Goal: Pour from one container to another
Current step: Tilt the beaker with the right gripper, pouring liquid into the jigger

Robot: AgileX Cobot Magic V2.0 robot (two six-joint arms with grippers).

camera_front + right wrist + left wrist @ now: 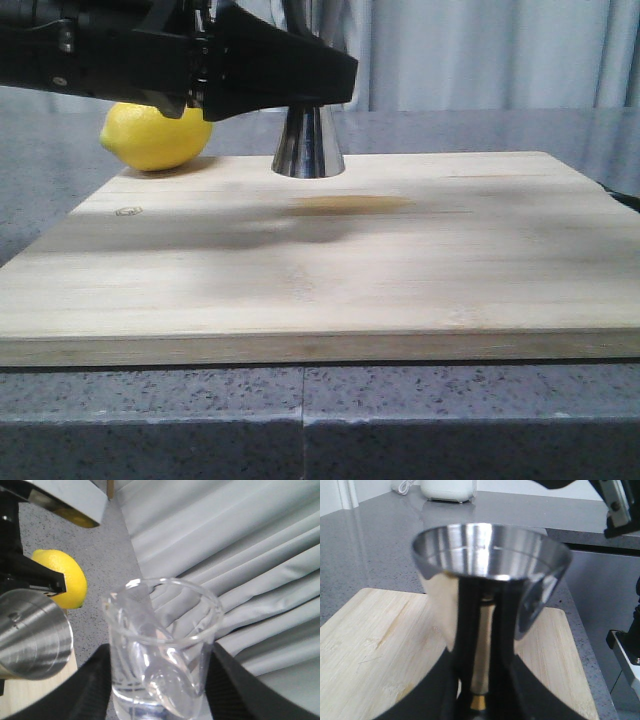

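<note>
Left pincer (480, 700): my fingers are closed on the narrow waist of the steel jigger (490, 580), one dark finger (465, 645) on each side of it; the gold band sits just between them.
Jigger: upright, its wide foot in the air above the wooden board (400, 270). From my left wrist I look into its open upper cup, which shows bare metal inside.
Right pincer (160, 690): my fingers press on both sides of the small glass beaker (162, 645), holding it by its lower part.
Beaker: tilted, its rim and pour lip turned away from my wrist toward the grey curtain (240, 555). It is held just beside the jigger's rim, not touching it. Faint white marks show on the glass; whether any liquid is inside I cannot tell.
Lemon (155, 135): on the board's far left corner, behind my left arm.
Front view: the right pincer and beaker do not appear there.
</note>
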